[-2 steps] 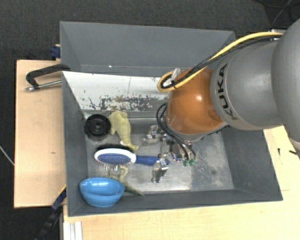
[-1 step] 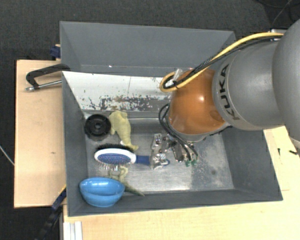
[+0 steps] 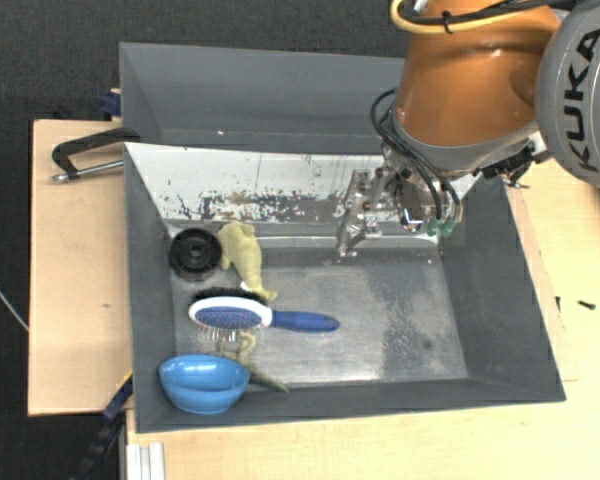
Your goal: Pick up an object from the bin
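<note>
My gripper (image 3: 352, 236) hangs below the orange cover, over the far middle of the bin floor, with nothing between its fingers. The nearest loose thing is a blue and white hairbrush (image 3: 255, 317), lying flat to the lower left of the gripper with its blue handle pointing right. A pale yellow soft toy (image 3: 244, 255) lies left of the gripper near the far left wall, well apart from it.
A black round cap-like disc (image 3: 192, 252) sits beside the yellow toy at the far left. A blue bowl (image 3: 204, 382) rests in the near left corner, with a thin greenish thing (image 3: 260, 376) by its rim. The arm enters from the upper right.
</note>
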`<control>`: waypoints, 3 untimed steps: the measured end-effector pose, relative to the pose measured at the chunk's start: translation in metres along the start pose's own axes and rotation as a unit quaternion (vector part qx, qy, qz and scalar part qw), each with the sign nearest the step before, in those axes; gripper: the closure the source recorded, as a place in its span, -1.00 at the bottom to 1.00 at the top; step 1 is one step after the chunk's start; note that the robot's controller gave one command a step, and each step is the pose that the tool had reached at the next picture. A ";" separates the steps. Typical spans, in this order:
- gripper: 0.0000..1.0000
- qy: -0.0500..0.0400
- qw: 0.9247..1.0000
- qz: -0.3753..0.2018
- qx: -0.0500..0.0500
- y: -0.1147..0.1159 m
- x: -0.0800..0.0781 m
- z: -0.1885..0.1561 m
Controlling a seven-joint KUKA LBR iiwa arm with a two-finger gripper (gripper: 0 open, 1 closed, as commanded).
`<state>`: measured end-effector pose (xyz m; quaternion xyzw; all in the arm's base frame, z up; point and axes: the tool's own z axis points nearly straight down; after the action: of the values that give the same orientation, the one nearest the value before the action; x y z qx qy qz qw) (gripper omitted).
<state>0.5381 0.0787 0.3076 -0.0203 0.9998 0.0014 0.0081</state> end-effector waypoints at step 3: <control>-1.00 0.011 0.985 0.172 0.003 0.026 0.009 0.231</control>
<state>0.5318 0.1053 0.0761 0.1522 0.9883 -0.0002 -0.0032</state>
